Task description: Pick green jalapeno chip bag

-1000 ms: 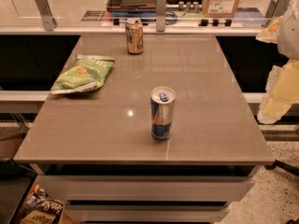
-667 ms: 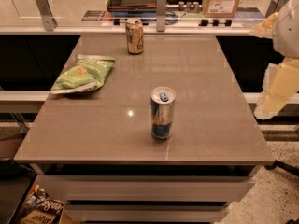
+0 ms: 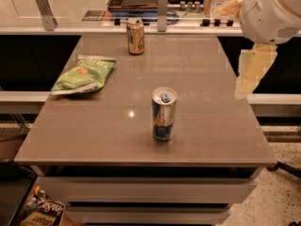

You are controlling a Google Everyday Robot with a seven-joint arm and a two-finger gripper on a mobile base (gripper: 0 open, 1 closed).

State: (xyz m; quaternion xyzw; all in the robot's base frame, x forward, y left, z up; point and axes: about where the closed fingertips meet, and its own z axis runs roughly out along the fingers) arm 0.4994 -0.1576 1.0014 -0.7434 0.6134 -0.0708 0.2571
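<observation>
Light green crinkly chip bag (image 3: 83, 74): lying diagonally, far left | cream gripper (image 3: 253, 69): raised far right, well apart | grip state: open

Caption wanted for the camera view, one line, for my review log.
Gripper hangs by the table's right edge; green chip bag lies at left, blue can mid-table, brown can at the back.

Soft overhead light falls evenly, and shadows are weak. The glossy surface (image 3: 202, 126) carries one small white glare spot left of centre and faint reflections. The gripper (image 3: 254, 67), at the upper right, looks pale and washed out. The lower left corner is dim.
</observation>
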